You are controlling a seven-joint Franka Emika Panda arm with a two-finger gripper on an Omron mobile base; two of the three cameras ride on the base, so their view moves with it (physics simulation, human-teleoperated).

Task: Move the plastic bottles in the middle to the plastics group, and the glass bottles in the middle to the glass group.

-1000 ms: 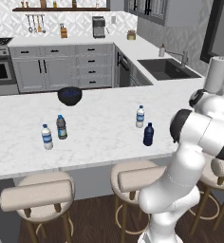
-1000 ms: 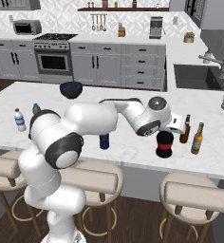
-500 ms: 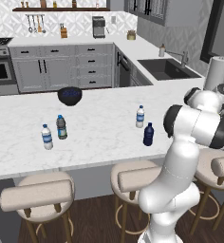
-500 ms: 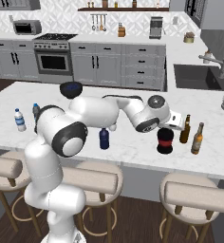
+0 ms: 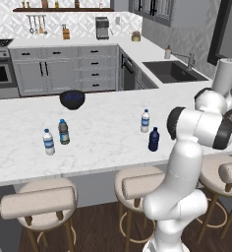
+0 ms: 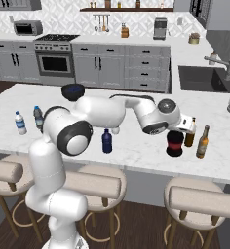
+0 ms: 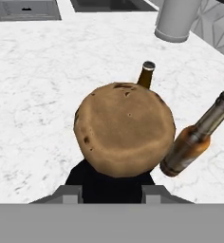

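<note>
- Squat dark bottle [image 6: 175, 143] with red label hung from the gripper at centre right of the right base view, over the marble counter [image 6: 136, 104], just beside the two brown beer bottles: darker one [image 6: 190, 133] close by, lighter amber one [image 6: 202, 142] further right. So it appeared nearly at the glass group.
- Hand view looked down on it: broad brown cork-like top [image 7: 125, 127] at frame centre, black body below, darker beer bottle's neck behind it, amber one leaning off to the right.
- Gripper [image 6: 185, 122] sat at the squat bottle's top, jaws still apart; most likely grasping the neck, though the contact itself was hidden.
- Handling, as judged: glass, rigid, fairly heavy, smooth and breakable. The neck is the natural hold; the wide base should sit steady once set down. Neighbouring slim bottles looked easy to topple.
- Navy plastic bottle [image 5: 154, 139] and clear white-capped bottle [image 5: 145, 121] stood at centre right of the left base view; likely light, slightly yielding, best taken round the body.
- Plastics group, clear bottle [image 5: 48, 142] and greyish bottle [image 5: 63, 132], stood at left.
- Contents of any bottle could not be made out.
- Dark bowl [image 5: 72, 98] sat further back; interior partly visible.
</note>
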